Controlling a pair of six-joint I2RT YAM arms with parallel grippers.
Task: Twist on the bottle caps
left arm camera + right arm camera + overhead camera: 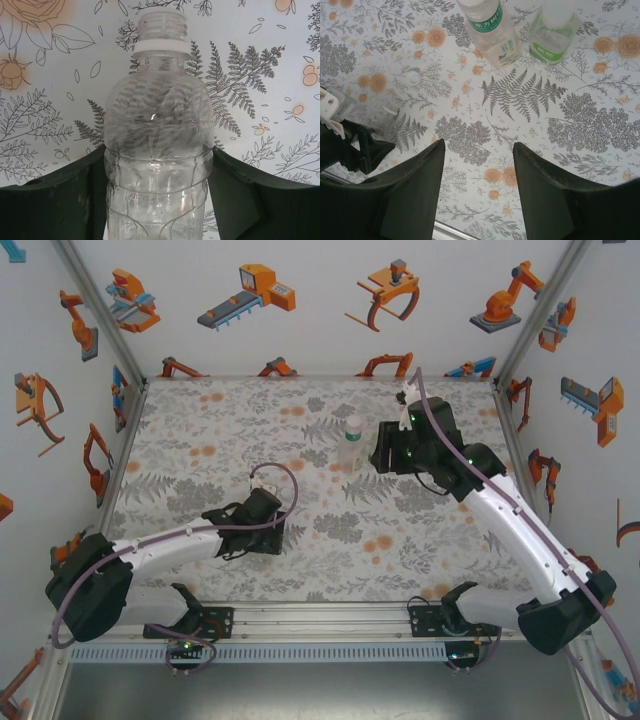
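Note:
My left gripper [159, 150] is shut on a clear unlabelled bottle [157, 115], one finger pressed against each side of its body. Its threaded neck [161, 25] is bare, with only a white ring below the threads. In the top view the left gripper [270, 530] is low over the middle of the mat. A small white cap [413, 76] lies loose on the mat. A bottle with a bluish-green label band [485, 25] and a green-labelled bottle [552, 32] stand beyond my right gripper [479, 145], which is open and holds nothing. It hovers [382, 458] just right of a standing bottle [352, 445].
The floral mat [200, 440] covers the table, with printed walls on three sides and a metal rail [320, 618] along the near edge. The left arm's end [345, 150] reaches into the right wrist view at the lower left.

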